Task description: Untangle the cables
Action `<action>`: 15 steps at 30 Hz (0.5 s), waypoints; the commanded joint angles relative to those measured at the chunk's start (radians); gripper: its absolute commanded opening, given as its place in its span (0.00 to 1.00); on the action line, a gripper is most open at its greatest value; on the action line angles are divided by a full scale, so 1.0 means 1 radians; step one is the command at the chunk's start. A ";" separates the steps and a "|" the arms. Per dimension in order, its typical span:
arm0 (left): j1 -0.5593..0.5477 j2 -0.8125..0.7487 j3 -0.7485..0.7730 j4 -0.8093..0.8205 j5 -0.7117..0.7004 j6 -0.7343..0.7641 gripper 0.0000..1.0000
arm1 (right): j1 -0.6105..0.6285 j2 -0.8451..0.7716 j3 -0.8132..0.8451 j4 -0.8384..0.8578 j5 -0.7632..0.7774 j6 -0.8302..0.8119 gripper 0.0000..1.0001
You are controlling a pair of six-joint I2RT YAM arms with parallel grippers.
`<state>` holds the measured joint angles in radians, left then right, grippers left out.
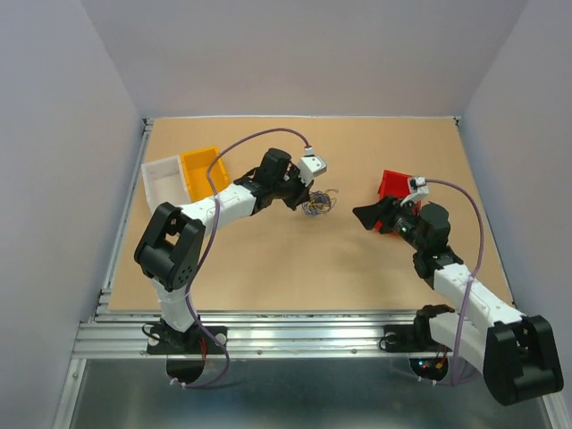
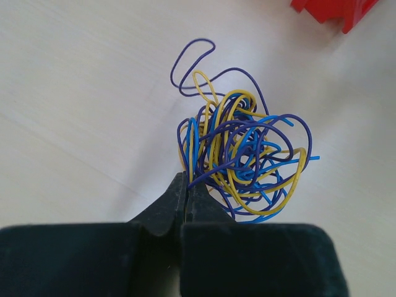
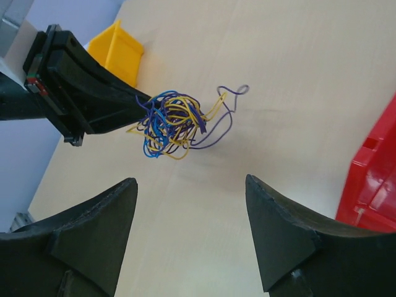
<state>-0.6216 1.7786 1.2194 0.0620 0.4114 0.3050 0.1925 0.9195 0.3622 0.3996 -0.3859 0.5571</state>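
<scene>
The cables (image 1: 319,203) are a small tangled ball of thin purple, blue and yellow wires (image 2: 244,154) near the middle of the table. My left gripper (image 1: 300,200) is shut on the ball's near edge. Its two black fingers (image 2: 176,201) are pressed together, with a purple strand pinched at the tips. In the right wrist view the cables (image 3: 170,120) cling to the left gripper's tip, and a purple loop trails to the right. My right gripper (image 3: 190,180) stands open with nothing between its fingers. It is a short way right of the ball, facing it (image 1: 366,214).
A white bin (image 1: 164,179) and a yellow bin (image 1: 204,170) sit side by side at the back left. A red bin (image 1: 393,188) stands just behind my right gripper and shows at the right edge of the right wrist view (image 3: 371,179).
</scene>
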 commanded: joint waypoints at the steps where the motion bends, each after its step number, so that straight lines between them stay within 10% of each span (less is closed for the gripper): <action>1: -0.004 -0.031 -0.014 0.018 0.049 0.013 0.00 | 0.047 0.138 0.027 0.211 -0.082 -0.002 0.75; 15: -0.004 -0.031 -0.023 0.024 0.046 0.022 0.00 | 0.232 0.427 0.179 0.321 0.031 -0.026 0.67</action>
<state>-0.6216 1.7786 1.2030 0.0612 0.4339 0.3153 0.4011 1.3373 0.4786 0.5968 -0.4004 0.5346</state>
